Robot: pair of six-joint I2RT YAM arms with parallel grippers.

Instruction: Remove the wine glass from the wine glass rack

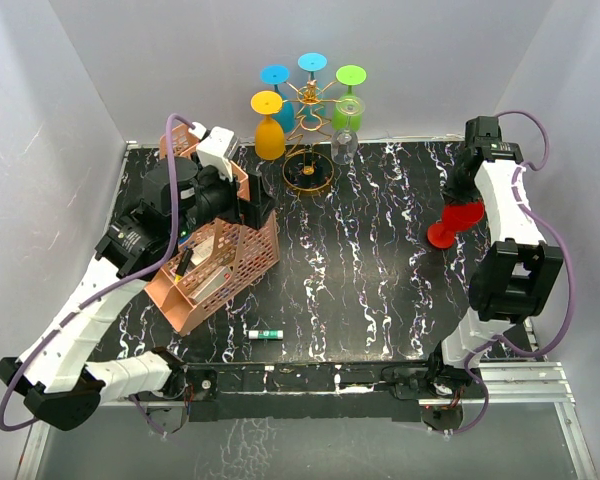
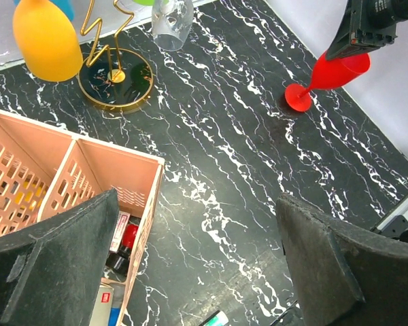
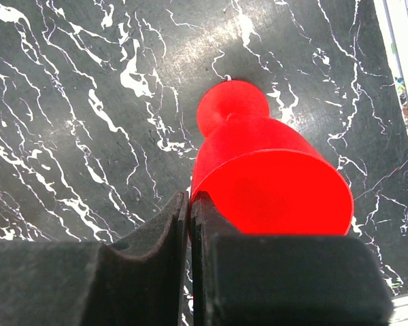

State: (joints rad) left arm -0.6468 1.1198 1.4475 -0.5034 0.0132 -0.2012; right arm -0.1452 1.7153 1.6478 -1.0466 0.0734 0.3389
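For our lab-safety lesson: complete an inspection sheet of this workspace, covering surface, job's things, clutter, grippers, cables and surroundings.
Surface: black, white-veined table.
Job's things: gold wine glass rack at the back, yellow glass and clear glass among those hanging; red wine glass off it, tilted.
Clutter: pink organizer holding small items, left; small tube near the front edge.
Grippers: left gripper open over the organizer's edge; right gripper shut on the red glass's rim.
Cables: a purple cable loops along each arm.
Surroundings: plain pale walls.
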